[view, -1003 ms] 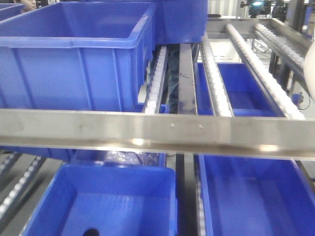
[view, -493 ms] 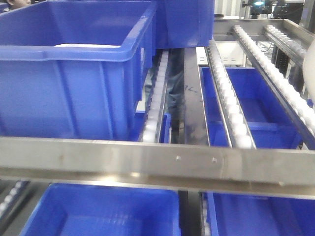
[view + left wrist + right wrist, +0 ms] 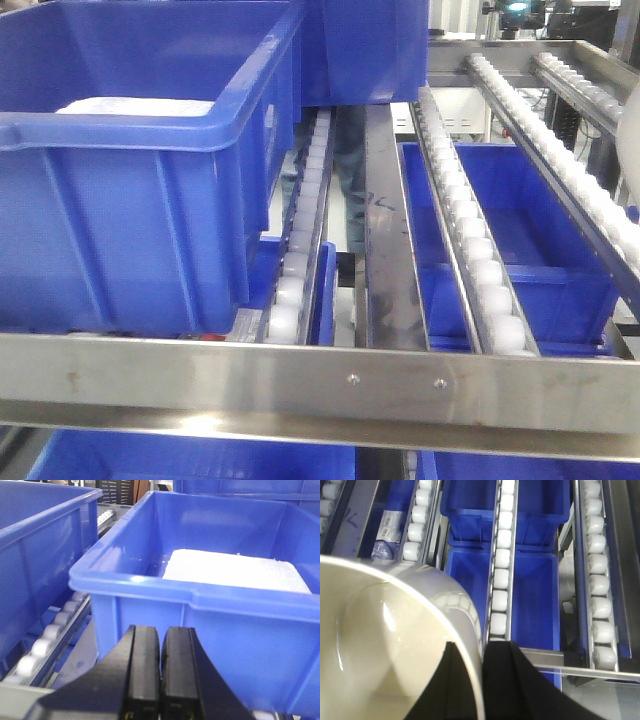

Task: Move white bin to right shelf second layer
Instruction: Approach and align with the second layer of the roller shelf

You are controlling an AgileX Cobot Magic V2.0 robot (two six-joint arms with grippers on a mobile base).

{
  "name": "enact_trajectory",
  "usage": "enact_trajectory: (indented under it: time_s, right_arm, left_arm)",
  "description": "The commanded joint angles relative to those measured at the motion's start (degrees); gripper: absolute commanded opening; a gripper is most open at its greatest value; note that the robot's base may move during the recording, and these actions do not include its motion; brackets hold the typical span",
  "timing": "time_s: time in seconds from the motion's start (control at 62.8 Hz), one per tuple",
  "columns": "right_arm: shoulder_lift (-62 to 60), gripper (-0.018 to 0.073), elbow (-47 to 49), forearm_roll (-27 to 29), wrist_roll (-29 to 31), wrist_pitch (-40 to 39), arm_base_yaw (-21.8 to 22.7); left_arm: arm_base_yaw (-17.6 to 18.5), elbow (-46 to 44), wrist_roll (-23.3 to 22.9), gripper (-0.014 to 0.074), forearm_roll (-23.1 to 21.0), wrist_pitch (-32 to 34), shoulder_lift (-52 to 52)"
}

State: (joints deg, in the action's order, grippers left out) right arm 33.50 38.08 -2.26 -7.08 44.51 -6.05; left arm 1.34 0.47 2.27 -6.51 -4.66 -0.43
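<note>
Right claw (image 3: 481, 680) pinches empty white bin's (image 3: 395, 645) rim.

Roller rack level (image 3: 470, 270): sloping tracks of white rollers between steel rails, closed by a flat steel front lip (image 3: 320, 390). Large blue crate (image 3: 130, 170) rests on the left tracks against the lip, holding a white slab (image 3: 235, 570). Right-hand tracks carry nothing. Further blue crates (image 3: 530, 240) sit on the level beneath.

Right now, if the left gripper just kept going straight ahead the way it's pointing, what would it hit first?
Probably the front wall of the blue crate directly ahead of the left gripper, below the rim. The jaws are closed. Depth is hard to judge from the wrist view.
</note>
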Motion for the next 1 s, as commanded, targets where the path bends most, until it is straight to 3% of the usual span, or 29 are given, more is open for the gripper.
enact_trajectory:
  time_s: [0.0, 0.987]
  right_arm:
    - [0.14, 0.0055, 1.8, -0.14, -0.07, -5.0, 0.06]
    - [0.14, 0.0055, 1.8, -0.12, -0.07, -5.1, 0.06]
  left_arm:
    - [0.36, 1.61, -0.3, 0.0085, -0.05, 5.0, -1.09]
    - [0.36, 1.61, -0.3, 0.0085, -0.05, 5.0, -1.09]
